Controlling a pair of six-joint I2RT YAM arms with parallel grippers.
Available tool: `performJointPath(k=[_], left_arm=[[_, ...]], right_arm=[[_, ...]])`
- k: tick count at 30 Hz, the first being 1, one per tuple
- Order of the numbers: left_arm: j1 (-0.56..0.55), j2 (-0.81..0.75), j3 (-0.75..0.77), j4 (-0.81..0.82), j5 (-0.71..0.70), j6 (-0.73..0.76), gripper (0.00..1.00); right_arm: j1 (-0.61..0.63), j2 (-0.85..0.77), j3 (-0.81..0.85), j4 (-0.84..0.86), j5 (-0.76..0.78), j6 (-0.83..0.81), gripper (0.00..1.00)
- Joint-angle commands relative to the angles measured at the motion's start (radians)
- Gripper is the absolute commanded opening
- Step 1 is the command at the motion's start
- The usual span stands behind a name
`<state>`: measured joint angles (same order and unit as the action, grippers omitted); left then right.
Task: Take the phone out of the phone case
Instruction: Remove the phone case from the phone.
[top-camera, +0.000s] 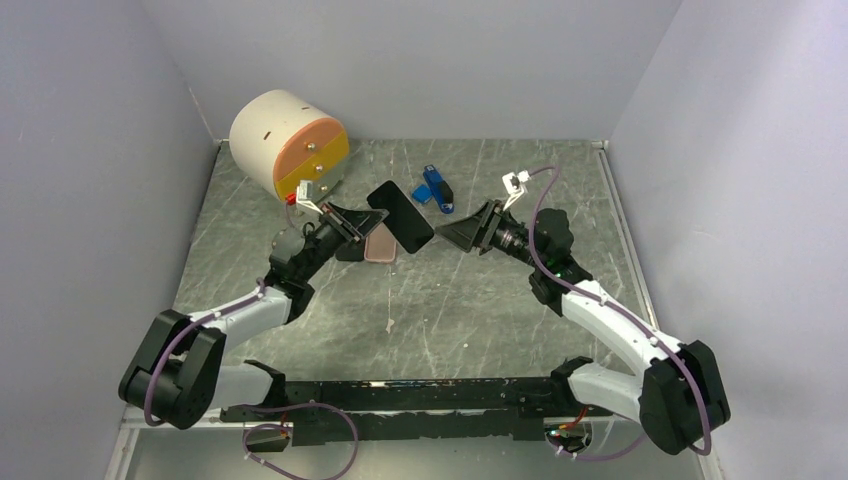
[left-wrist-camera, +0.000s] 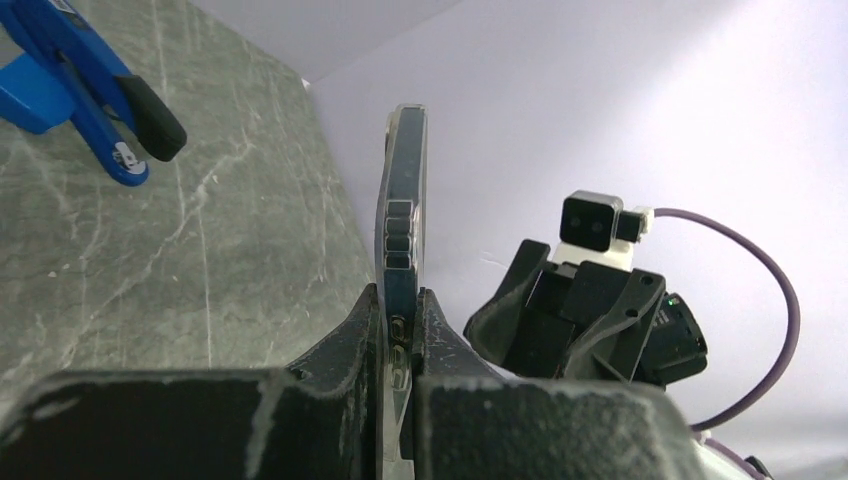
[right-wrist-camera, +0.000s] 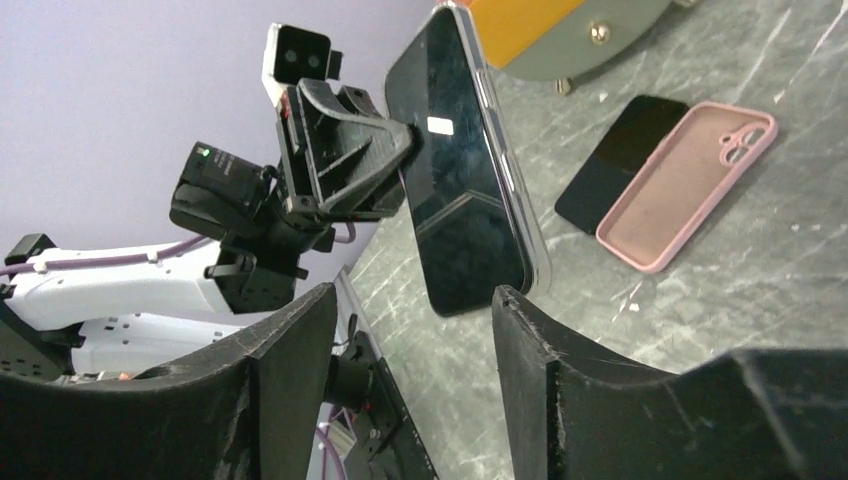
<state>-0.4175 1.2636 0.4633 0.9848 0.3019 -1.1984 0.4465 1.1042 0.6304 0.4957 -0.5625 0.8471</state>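
top: gripping the cased phone (top-camera: 400, 216) above the counter (top-camera: 450, 300), left hand (top-camera: 358, 228) clenched, right hand (top-camera: 455, 232) released nearby. left wrist: pinching the stiff-looking clear case (left-wrist-camera: 402, 230) edgewise. right wrist: facing the slippery screen (right-wrist-camera: 465, 200); open just short of a corner.

The table (top-camera: 440, 300) is dark grey-green, like stone, with thin white lines and little scratches all over it. Three plain walls stand close around it: the back wall (top-camera: 420, 60), the left wall (top-camera: 90, 180) and the right wall (top-camera: 745, 170). They are pale purple. The light is soft and even.
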Motion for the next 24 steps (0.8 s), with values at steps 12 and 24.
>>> performJointPath(k=[12, 24], left_arm=[[0.005, 0.03, -0.006, 0.213, -0.028, -0.118, 0.03], [0.005, 0.048, -0.004, 0.263, -0.001, -0.16, 0.03]], right_arm=[[0.021, 0.093, -0.067, 0.246, -0.092, 0.194, 0.52], [0.033, 0.161, -0.04, 0.331, -0.096, 0.241, 0.49]])
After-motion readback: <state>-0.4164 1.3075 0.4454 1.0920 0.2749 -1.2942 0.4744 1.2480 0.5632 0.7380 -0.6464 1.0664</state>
